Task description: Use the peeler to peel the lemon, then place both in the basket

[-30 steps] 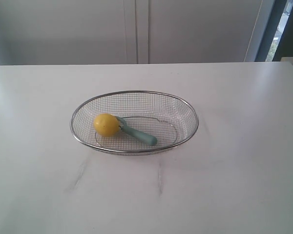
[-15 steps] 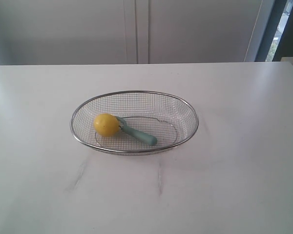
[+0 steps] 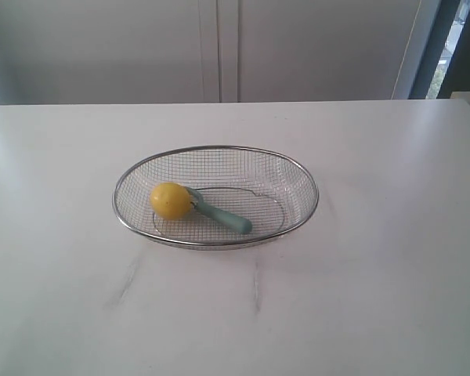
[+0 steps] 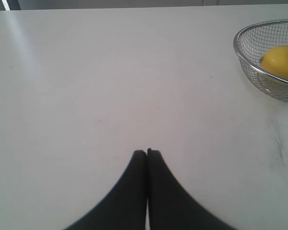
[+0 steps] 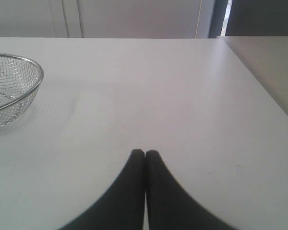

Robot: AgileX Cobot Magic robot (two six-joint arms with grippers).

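In the exterior view the white table (image 3: 55, 313) fills the frame, with the basket (image 3: 216, 147) standing on it just left of centre. The lemon (image 3: 171, 200) lies inside the basket, in its left part, on the mesh floor. The peeler (image 3: 227, 219) lies in the basket too, its head touching the lemon's right side and its teal handle slanting toward the lower right, ending near the basket's front rim. Two faint grey streaks (image 3: 125, 282) mark the table in the lower middle of the frame, in front of the basket.

The left gripper (image 4: 147, 152), seen in its wrist view, has its dark fingers pressed together with nothing between them, above bare table and well apart from the basket. The right gripper (image 5: 144, 152) likewise has its fingers closed on nothing, over bare table away from the basket
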